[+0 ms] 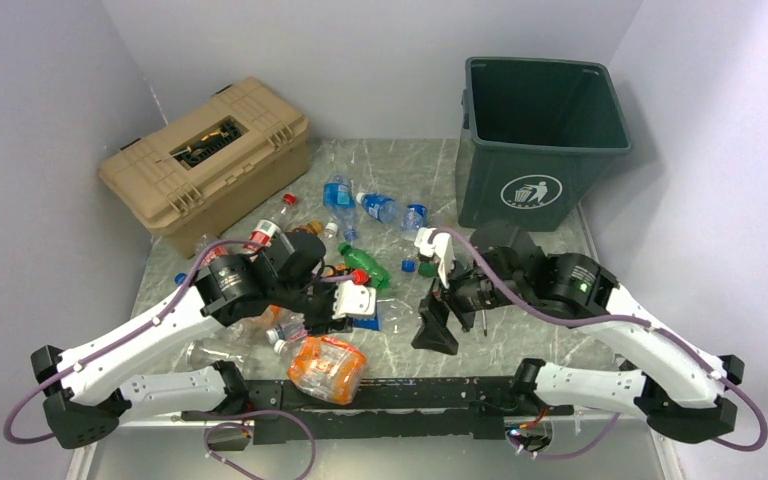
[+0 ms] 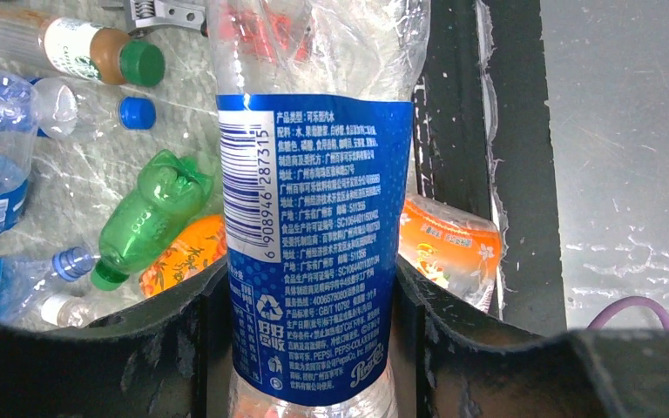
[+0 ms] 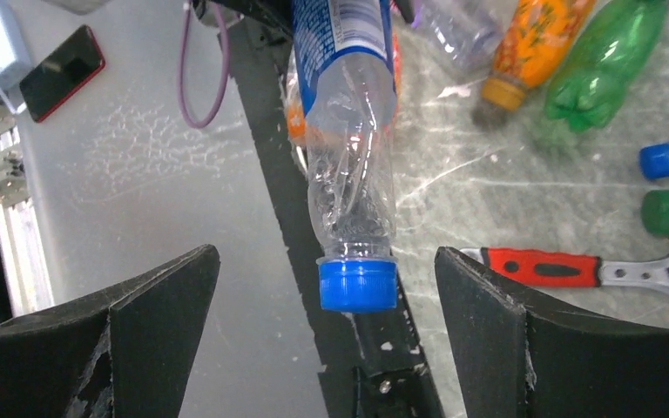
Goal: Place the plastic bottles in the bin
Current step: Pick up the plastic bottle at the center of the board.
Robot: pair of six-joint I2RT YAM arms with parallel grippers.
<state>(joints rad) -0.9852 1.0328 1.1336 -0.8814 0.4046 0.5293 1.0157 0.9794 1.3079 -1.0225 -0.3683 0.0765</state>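
You have, near to far: one blue-labelled bottle [image 2: 314, 218] clamped in your left gripper [image 2: 309, 300], its cap untouched between the wide-apart jaws of your right gripper [image 3: 325, 279]; about a dozen bottles [image 1: 360, 210] loose on the table [image 1: 390, 160]; the bin [image 1: 545, 160] behind, with none visible inside, so nearly everything looks left to do.

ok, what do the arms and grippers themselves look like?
The left arm and right arm: white link shells, black joints and bases, a purple cable looping along each. Small green light on the right arm. The left gripper and right gripper: two black wedge-shaped fingers, scuffed.
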